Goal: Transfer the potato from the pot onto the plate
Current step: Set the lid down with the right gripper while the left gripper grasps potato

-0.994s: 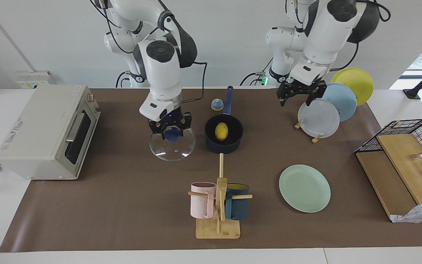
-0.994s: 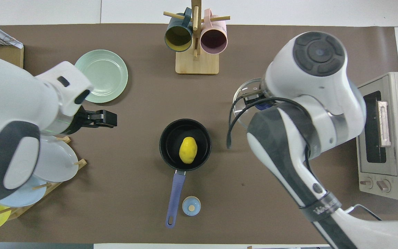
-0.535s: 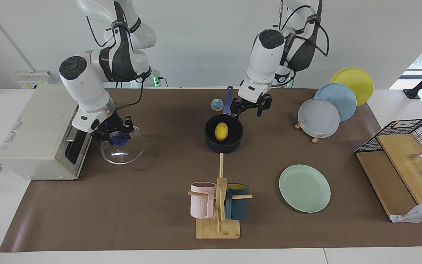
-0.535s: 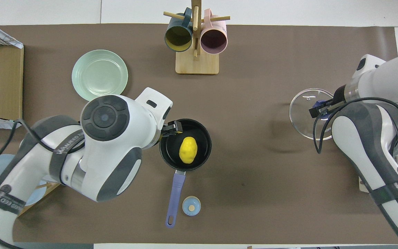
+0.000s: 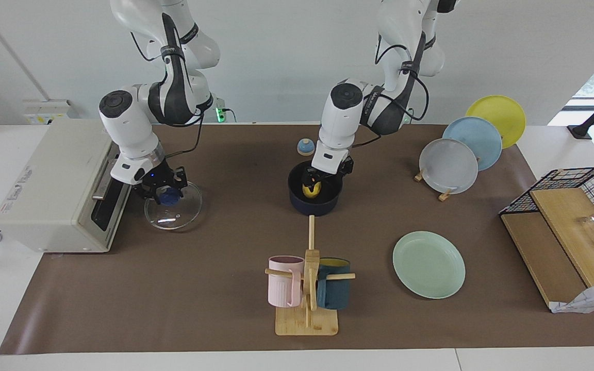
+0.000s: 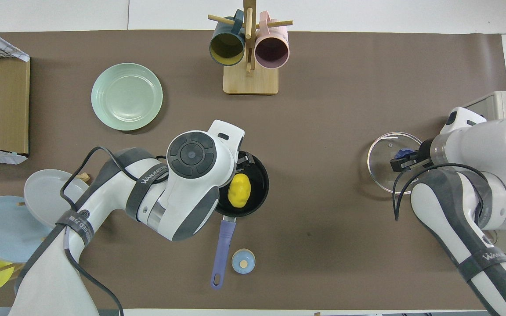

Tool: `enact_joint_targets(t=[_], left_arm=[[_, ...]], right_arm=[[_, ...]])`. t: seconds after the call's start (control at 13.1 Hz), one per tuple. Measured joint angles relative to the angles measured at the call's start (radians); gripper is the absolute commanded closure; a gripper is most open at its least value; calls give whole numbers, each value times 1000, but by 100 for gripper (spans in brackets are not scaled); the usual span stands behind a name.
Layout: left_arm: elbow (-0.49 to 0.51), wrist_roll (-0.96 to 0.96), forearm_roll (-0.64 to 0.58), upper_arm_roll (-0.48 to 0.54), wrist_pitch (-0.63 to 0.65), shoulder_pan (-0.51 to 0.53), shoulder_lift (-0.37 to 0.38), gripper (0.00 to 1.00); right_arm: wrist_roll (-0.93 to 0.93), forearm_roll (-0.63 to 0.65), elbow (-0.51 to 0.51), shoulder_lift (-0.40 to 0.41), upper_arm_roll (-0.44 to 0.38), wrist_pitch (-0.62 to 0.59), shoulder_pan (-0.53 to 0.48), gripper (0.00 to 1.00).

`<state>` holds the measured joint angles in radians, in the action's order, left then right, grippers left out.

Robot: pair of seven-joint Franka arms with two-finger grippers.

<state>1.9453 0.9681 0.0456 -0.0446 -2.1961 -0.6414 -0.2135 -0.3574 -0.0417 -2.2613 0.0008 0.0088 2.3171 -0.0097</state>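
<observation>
Left hand (image 5: 313,181): just over the pot, its fingers wide apart above the potato; whether they press it cannot be told.
Right hand (image 5: 163,189): clamped on the blue knob of the glass lid, fingers together on it, beside the toaster oven's front.
Potato (image 6: 239,190): bright yellow, lying in the pot on its black bottom; in the facing view the left hand covers its upper part.
Pot (image 6: 259,175): dark navy saucepan at the middle of the bench, its long blue handle (image 6: 222,245) pointing toward the robots.
Plate (image 5: 429,264): pale mint-green, flat on the bench, farther from the robots than the pot and toward the left arm's end; nothing on it.
Glass lid (image 5: 173,208): clear and round, in the right hand's grip at the right arm's end of the bench; whether its rim rests on the bench cannot be told.
Toaster oven (image 5: 60,185): cream-coloured, at the right arm's end, just beside the lid.
Bell-like knob (image 6: 243,261): small, blue and tan, beside the pot handle, nearer to the robots than the pot.
Mug rack (image 5: 307,293): wooden stand with a pink mug (image 5: 285,281) and a dark teal mug (image 5: 334,290), farther from the robots than the pot.
Plate rack (image 5: 469,147): grey, light blue and yellow plates standing on edge, toward the left arm's end.
Wire basket (image 5: 575,198): black, with wooden boards, at the left arm's end of the bench.
</observation>
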Motion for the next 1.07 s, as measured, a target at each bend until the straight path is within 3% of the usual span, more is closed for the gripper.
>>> enact_joint_targets(t=[0.38, 0.76, 0.84, 0.99, 1.07], left_arm=[[4, 53, 0, 1, -42, -29, -59, 0], [17, 53, 32, 0, -34, -34, -61, 0], [18, 53, 38, -2, -33, -35, -61, 0], [25, 53, 52, -4, -32, -41, -61, 0], [27, 53, 54, -4, -32, -44, -61, 11]], right_arm=[[0, 0, -65, 0, 0, 69, -22, 41], [0, 0, -100, -1, 2, 110, -22, 28], [0, 0, -100, -2, 2, 110, -22, 24], [0, 0, -101, -6, 2, 110, -22, 0], [0, 0, -101, -8, 2, 110, -22, 0]])
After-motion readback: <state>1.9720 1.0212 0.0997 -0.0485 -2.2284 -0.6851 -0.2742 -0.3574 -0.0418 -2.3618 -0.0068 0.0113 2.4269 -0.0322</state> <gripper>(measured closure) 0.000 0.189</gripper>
